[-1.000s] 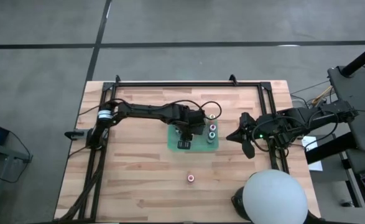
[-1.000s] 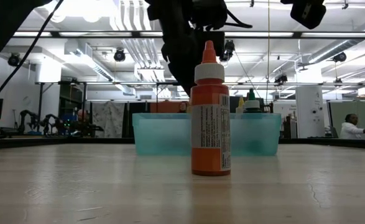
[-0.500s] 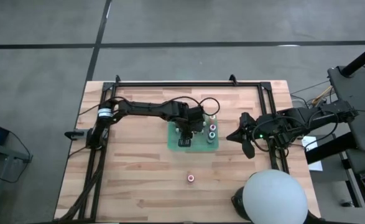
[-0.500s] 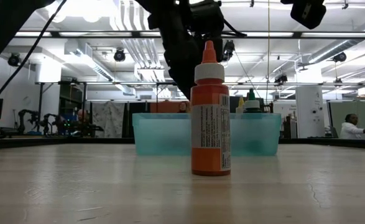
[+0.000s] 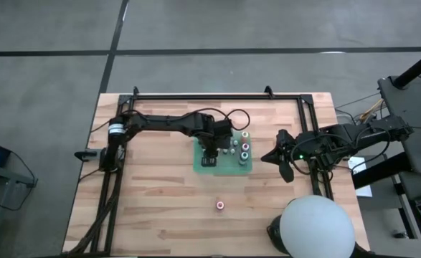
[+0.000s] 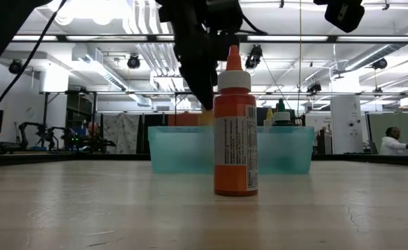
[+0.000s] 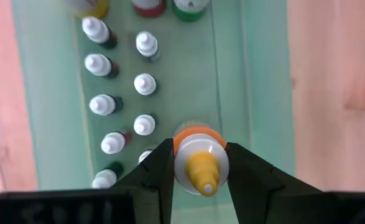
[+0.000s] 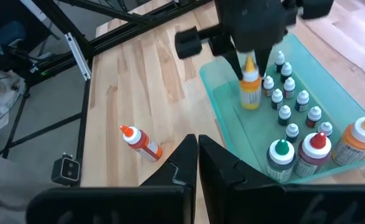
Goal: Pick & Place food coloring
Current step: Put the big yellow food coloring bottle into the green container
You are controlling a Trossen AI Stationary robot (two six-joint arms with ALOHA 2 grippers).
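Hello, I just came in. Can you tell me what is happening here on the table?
The left gripper is shut on a yellow bottle and holds it over the green tray, beside the rows of small bottles standing there. Three larger bottles stand at one end of the tray. An orange bottle is alone on the table, outside the tray. The right gripper waits at the table's right side, fingers closed, holding nothing.
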